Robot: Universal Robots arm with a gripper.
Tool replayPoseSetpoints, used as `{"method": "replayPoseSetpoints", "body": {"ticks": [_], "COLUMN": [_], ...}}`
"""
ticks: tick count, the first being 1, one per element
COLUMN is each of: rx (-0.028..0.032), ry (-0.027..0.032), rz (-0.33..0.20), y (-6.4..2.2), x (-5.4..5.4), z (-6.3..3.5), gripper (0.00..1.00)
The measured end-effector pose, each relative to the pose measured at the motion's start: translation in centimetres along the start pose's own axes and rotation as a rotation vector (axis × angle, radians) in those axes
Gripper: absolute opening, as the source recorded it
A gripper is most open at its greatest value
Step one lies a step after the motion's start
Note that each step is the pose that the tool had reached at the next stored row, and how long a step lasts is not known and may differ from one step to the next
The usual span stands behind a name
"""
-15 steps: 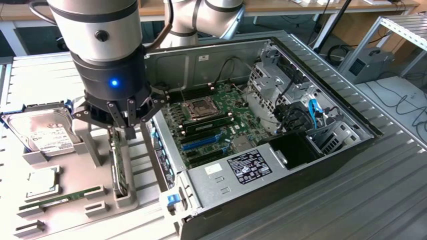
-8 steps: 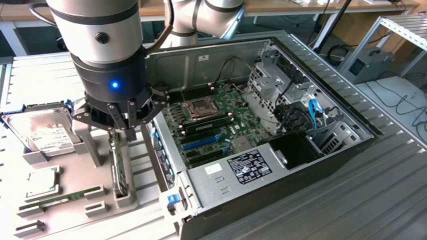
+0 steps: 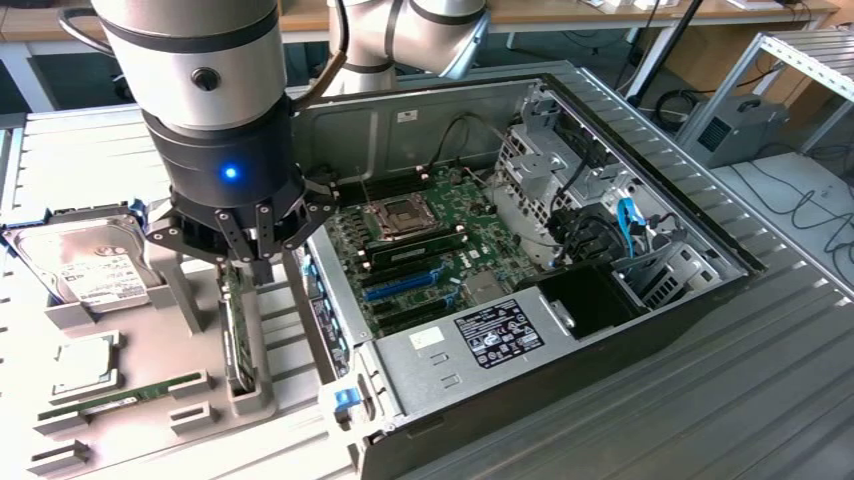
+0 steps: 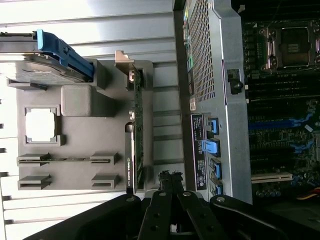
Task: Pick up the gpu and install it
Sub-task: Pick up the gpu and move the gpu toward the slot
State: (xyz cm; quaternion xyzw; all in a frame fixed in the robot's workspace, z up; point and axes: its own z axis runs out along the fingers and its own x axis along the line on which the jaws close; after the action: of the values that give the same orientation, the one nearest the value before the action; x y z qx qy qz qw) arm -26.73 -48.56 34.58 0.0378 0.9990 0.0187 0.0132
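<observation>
Sheeting of ribbed grey metal covers the work table [image 3: 747,400] [image 4: 75,20], and on it lies a black and silver computer case [image 3: 667,300] [image 4: 220,50] on its side with the panel off, so its green motherboard [image 3: 441,230] [image 4: 280,100] shows. A silver power supply [image 3: 494,335] with a black label sits in the case's near corner.

Just beside the case, towards the exterior view's left, stands a moulded grey plastic holder [image 3: 187,400] [image 4: 107,107]. The gpu [image 3: 240,330] [image 4: 136,135], a thin green circuit-board card with a metal end bracket, stands on edge in the holder slot nearest the case. The same holder carries a silver hard drive [image 3: 87,265] [image 4: 40,65] with a white label, a square silver processor chip [image 3: 87,365] [image 4: 40,125] and a long narrow green memory stick [image 3: 107,403] [image 4: 65,160].

The arm's black claw [image 3: 256,250] [image 4: 170,176] hangs above the gpu with its fingers pressed together and nothing between them. In the wrist view its tips lie over the gap between holder and case, close to one end of the card; contact cannot be made out.

Behind the table are light wooden desks [image 3: 561,15], a bare aluminium rack [image 3: 801,50], a small grey box [image 3: 734,125] and loose black cables [image 3: 814,200] on a pale floor
</observation>
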Motion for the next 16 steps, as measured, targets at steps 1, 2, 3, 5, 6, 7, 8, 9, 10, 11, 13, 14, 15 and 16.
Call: {"method": "replayPoseSetpoints", "body": {"ticks": [1, 2, 3, 5, 6, 7, 8, 9, 10, 11, 13, 14, 15, 16], "rx": [0.0000, -0.0001, -0.0001, -0.0001, -0.0001, -0.0001, 0.0000, -0.0001, 0.0000, 0.0000, 0.0000, -0.0001, 0.0000, -0.0001], "ry": [0.0000, 0.0000, 0.0000, -0.0001, 0.0000, -0.0001, 0.0000, 0.0000, 0.0000, 0.0000, 0.0000, 0.0000, 0.0000, 0.0000], "rz": [0.000, 0.000, 0.000, 0.000, 0.000, 0.000, 0.000, 0.000, 0.000, 0.000, 0.000, 0.000, 0.000, 0.000], "y": [0.00, 0.00, 0.00, 0.00, 0.00, 0.00, 0.00, 0.00, 0.00, 0.00, 0.00, 0.00, 0.00, 0.00], "x": [0.00, 0.00, 0.00, 0.00, 0.00, 0.00, 0.00, 0.00, 0.00, 0.00, 0.00, 0.00, 0.00, 0.00], "z": [0.00, 0.00, 0.00, 0.01, 0.00, 0.00, 0.00, 0.00, 0.00, 0.00, 0.00, 0.00, 0.00, 0.00], "gripper": [0.11, 0.11, 0.11, 0.11, 0.11, 0.11, 0.11, 0.11, 0.11, 0.11, 0.17, 0.24, 0.29, 0.36]}}
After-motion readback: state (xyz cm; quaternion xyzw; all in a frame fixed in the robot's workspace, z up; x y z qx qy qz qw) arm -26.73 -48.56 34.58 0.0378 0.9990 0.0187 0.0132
